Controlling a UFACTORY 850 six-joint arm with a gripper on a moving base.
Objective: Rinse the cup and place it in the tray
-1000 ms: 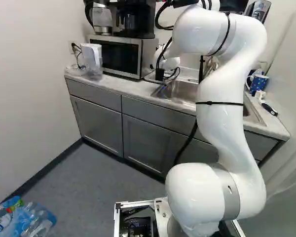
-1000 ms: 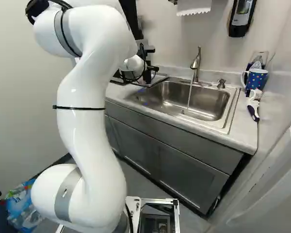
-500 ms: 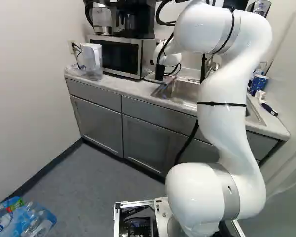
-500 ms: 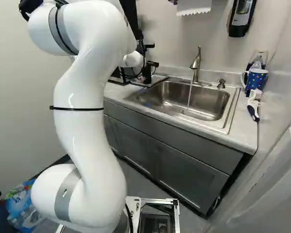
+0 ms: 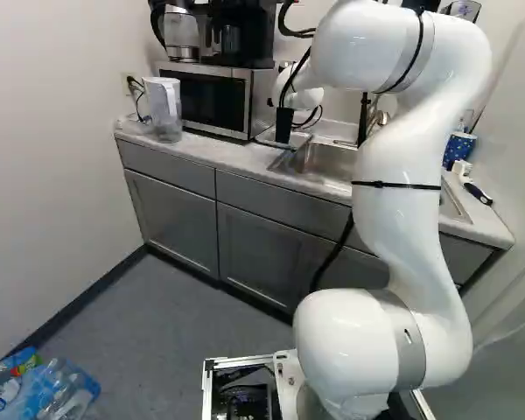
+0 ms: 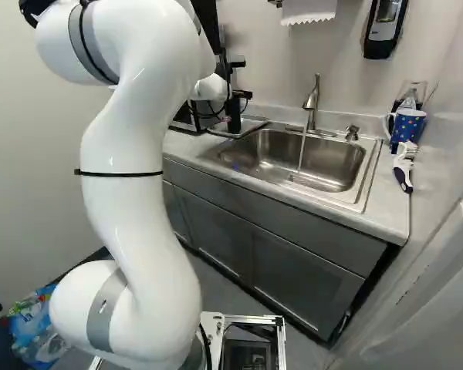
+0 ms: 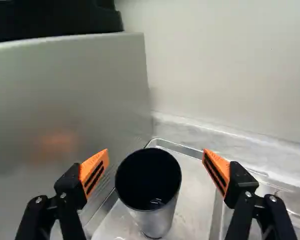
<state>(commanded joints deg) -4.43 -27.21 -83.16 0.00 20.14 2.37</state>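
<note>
cup (image 7: 152,217): it stands upright in the metal tray (image 7: 197,192), mouth up, with a wet glint inside; you have it between the pads but touching neither.
jaws: they stand wide open, a gap on each side of the cup, so you are gripping nothing.
step in hand: you are most likely at the release, with the cup rinsed and set down; what seems left is to back the arm (image 6: 127,177) away.
way out: draw straight back along the line the jaws point, slowly, and keep them spread until both pads are past the rim; a sideways drift could tip the cup.
microwave (image 5: 206,101): its side stands close by one pad, so don't swing or open wider that way.
tray rim: watch that no fingertip hooks it as you leave, or you may drag the tray on the surface (image 6: 382,206).
faucet (image 6: 312,104): water runs from it into the sink (image 6: 332,173); steer the wrist clear of the stream, and see to shutting it off if that's yours to do.
</note>
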